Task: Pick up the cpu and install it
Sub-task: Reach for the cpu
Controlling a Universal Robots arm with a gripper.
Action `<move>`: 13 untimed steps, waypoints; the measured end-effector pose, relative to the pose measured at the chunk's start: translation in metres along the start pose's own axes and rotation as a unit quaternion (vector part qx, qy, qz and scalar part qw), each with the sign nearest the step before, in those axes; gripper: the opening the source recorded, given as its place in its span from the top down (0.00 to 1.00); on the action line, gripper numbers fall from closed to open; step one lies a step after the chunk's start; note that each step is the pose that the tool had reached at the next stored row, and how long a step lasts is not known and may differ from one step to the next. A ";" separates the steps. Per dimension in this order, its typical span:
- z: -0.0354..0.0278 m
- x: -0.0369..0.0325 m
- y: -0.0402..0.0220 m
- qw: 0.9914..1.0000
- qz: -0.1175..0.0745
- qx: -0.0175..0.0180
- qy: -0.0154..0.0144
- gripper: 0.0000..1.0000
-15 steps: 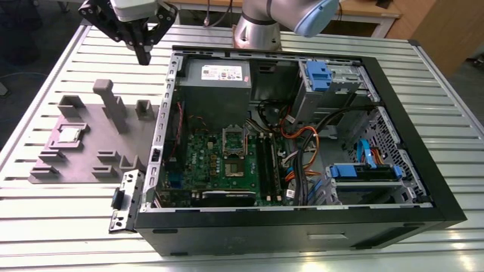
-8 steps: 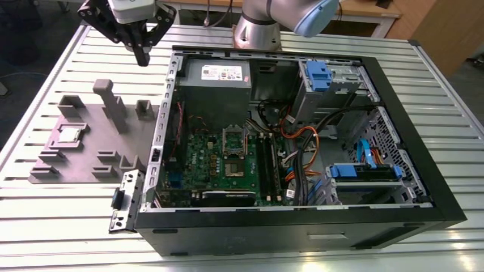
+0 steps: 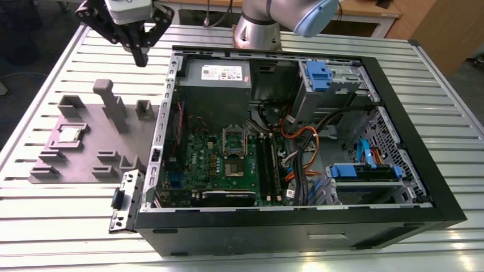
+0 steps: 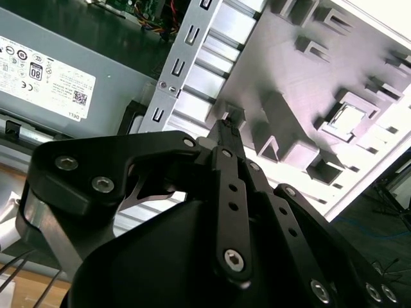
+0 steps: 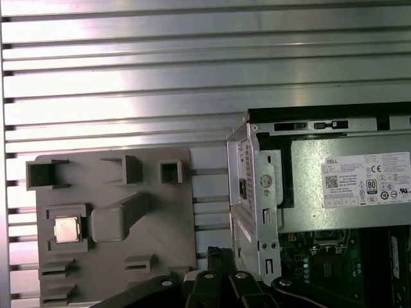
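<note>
The cpu (image 3: 69,134) is a small silver square lying flat in a recess of the grey fixture plate (image 3: 87,164), on the exterior view's left beside the computer case. It also shows in both wrist views, as the cpu (image 5: 67,229) and the cpu (image 4: 347,119). My gripper (image 3: 140,56) hangs high above the table beyond the plate's far end, near the case's corner, well apart from the cpu. Its black fingers (image 4: 229,128) are shut together with nothing between them. The motherboard's socket (image 3: 233,165) lies inside the open case with its metal frame (image 3: 233,137) raised.
The open black computer case (image 3: 393,113) holds the power supply (image 3: 217,76), cables (image 3: 302,141) and blue drive bays (image 3: 366,170). Tall grey blocks (image 3: 113,105) stand on the fixture plate. A loose metal bracket (image 3: 124,201) lies by the case's near corner on the slatted aluminium table (image 3: 45,226).
</note>
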State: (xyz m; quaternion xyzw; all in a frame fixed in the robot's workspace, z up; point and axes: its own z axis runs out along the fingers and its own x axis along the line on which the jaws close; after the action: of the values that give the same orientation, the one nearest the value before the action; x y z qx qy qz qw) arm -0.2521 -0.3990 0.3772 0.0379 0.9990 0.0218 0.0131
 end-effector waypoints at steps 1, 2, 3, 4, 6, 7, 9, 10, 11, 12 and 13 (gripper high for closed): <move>0.0001 0.0005 0.0000 1.000 0.000 0.000 0.000 0.89; 0.0002 0.0007 -0.0001 1.000 0.000 0.000 0.000 0.89; 0.0003 0.0010 -0.0001 1.000 0.000 0.000 0.000 0.89; 0.0003 0.0013 -0.0001 1.000 0.000 0.000 0.000 0.89; 0.0004 0.0015 -0.0001 1.000 0.000 0.000 0.000 0.89; 0.0005 0.0017 -0.0002 1.000 0.000 0.000 0.000 0.89; 0.0007 0.0024 -0.0002 1.000 0.000 0.000 0.000 0.89; 0.0007 0.0030 -0.0003 1.000 0.000 0.000 0.000 0.89; 0.0008 0.0033 -0.0003 1.000 0.000 0.000 0.000 0.89; 0.0009 0.0036 -0.0003 1.000 0.000 0.000 0.000 0.89; 0.0009 0.0037 -0.0003 1.000 0.000 0.000 0.000 0.89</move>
State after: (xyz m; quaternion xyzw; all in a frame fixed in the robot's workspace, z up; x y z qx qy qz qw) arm -0.2558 -0.3990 0.3761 0.0378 0.9990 0.0218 0.0131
